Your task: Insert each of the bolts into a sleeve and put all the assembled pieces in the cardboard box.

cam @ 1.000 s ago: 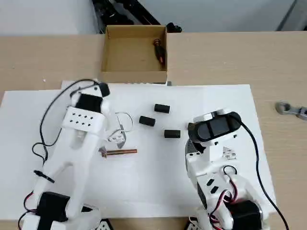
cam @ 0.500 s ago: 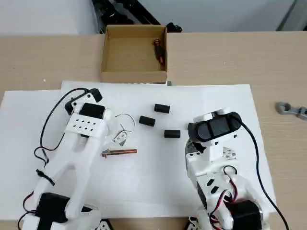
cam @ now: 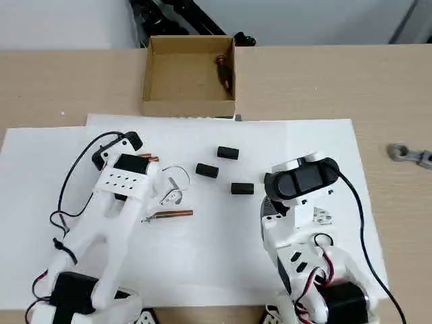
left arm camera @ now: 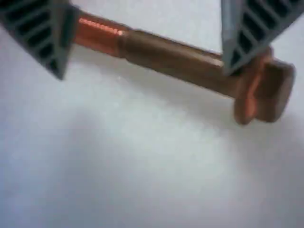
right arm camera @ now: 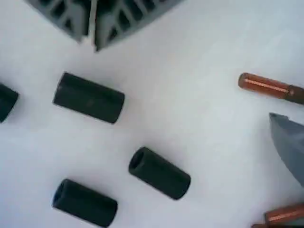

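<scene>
Left gripper (left arm camera: 142,73): The fingers are spread wide and nothing is held. One is set over the threaded end of a bolt (left arm camera: 190,66), the other beside its flanged head.
Bolt: It lies flat on the white sheet (cam: 202,270). Its shaft runs from finger to finger, not across the gap. Whether the tips are down at shaft level cannot be told.
Second bolt (cam: 150,158): It is partly seen against the left arm's body, on the side toward the box.
Right gripper (right arm camera: 92,38): The fingers are pressed together with nothing between them. It is held above the sleeves (cam: 206,170).
Sleeves: Four black tubes lie loose on the sheet, apart from one another.
Cardboard box (cam: 189,106): It stands on the table beyond the sheet. One copper-and-dark piece (cam: 224,71), judged to be an assembled one, lies against its wall.
Step in hand: A pickup of the bolt is judged to be in preparation, and no contact is confirmed.
Risk, alignment: If the fingers are closed as they stand, the bolt would be squeezed end to end. It could be tipped up, skidded or flicked aside.
Risk, rolling: The round shaft on smooth paper could be rolled away by a glancing tip.
Risk, neighbour: The second bolt could be nudged by the arm's body during any turn of the wrist.
Risk, handover: A grip taken close to the head might leave the shaft drooping, and entry into a sleeve would be made harder.
</scene>
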